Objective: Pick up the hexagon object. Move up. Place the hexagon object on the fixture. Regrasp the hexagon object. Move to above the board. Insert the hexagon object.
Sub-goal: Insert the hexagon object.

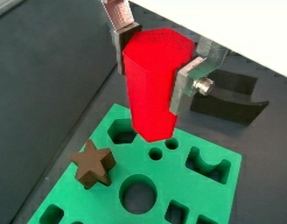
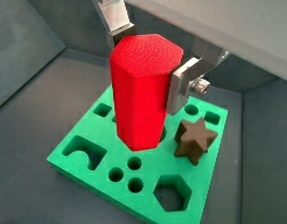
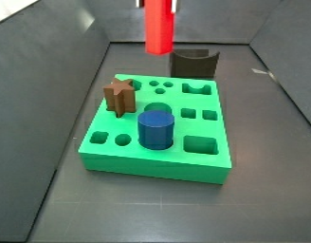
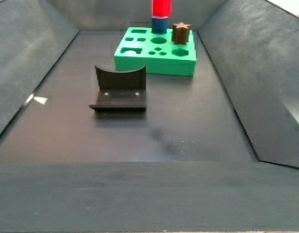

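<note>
My gripper is shut on the hexagon object, a bright red prism held upright by its upper part. It also shows in a wrist view. The prism hangs above the green board, its lower end over the board's holes and clear of the top. In a side view the prism is above the board's far edge. The gripper itself is cut off at the frame edge in both side views. The dark fixture stands empty beyond the board.
A brown star block sits in the board. A blue cylinder stands in the board's near row. Dark sloping walls enclose the floor on all sides.
</note>
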### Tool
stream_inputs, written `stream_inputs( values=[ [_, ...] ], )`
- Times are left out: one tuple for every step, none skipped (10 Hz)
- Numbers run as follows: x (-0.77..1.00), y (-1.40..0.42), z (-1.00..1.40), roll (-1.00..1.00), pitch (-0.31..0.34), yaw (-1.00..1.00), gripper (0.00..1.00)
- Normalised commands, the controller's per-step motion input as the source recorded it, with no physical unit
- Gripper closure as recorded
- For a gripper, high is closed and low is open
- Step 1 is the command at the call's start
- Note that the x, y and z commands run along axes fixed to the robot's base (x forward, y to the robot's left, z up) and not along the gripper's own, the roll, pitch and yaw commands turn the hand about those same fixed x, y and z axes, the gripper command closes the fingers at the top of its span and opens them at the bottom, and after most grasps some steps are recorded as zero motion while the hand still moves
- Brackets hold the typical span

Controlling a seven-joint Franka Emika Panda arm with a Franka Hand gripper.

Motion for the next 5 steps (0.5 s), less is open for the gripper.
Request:
stream_inputs(
  values=[
    [-0.23,0.24,-0.47,-0.12,-0.200,-0.51,1.00],
    [-0.35,0.17,-0.42,-0.07,-0.174,-0.51,1.00],
    [-0.35,0.21,-0.41,-0.06,-0.149,-0.47,1.00],
    [-0.36,0.19,-0.39,-0.06,-0.167,-0.48,1.00],
    [-0.27,0.22,-0.36,-0.08,-0.160,-0.44,1.00]
  ],
)
